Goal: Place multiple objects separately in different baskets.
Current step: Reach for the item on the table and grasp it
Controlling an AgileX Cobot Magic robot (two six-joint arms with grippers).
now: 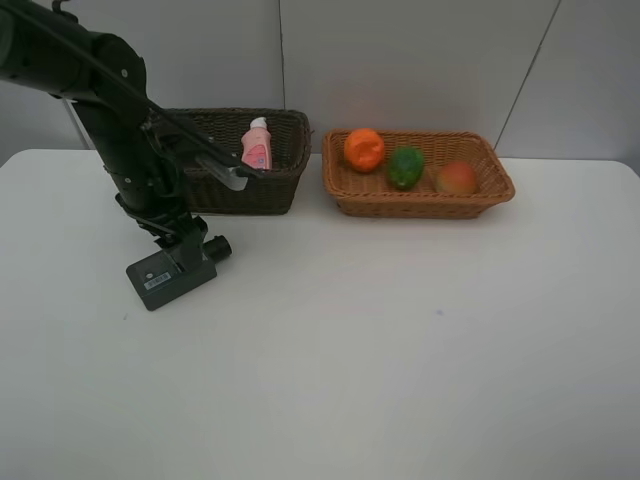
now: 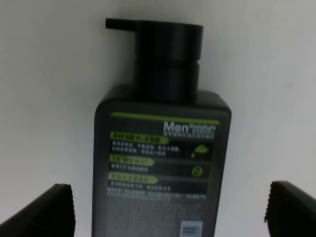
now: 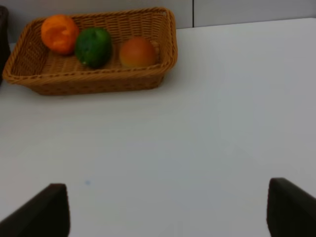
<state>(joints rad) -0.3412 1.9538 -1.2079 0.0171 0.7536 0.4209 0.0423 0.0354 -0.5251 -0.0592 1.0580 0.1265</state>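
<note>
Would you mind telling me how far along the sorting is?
Done: tangerine, lime and red fruit sit in the tan basket; the pink bottle is in the dark basket. In hand: the open left gripper flanks the dark bottle, not gripping. Left: basketing it.

Bottle (image 1: 257,146) in left basket (image 1: 262,190) — 3 fruits in right basket (image 1: 420,204).

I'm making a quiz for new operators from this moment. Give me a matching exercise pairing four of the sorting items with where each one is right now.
Items:
1. pink bottle
2. tangerine
3. dark bottle
4. red-orange fruit

Places:
A. right end of the tan basket
B. between the open left gripper's fingers
C. inside the dark-brown basket
D. left end of the tan basket

Pairs: 1-C, 2-D, 3-B, 4-A
</note>
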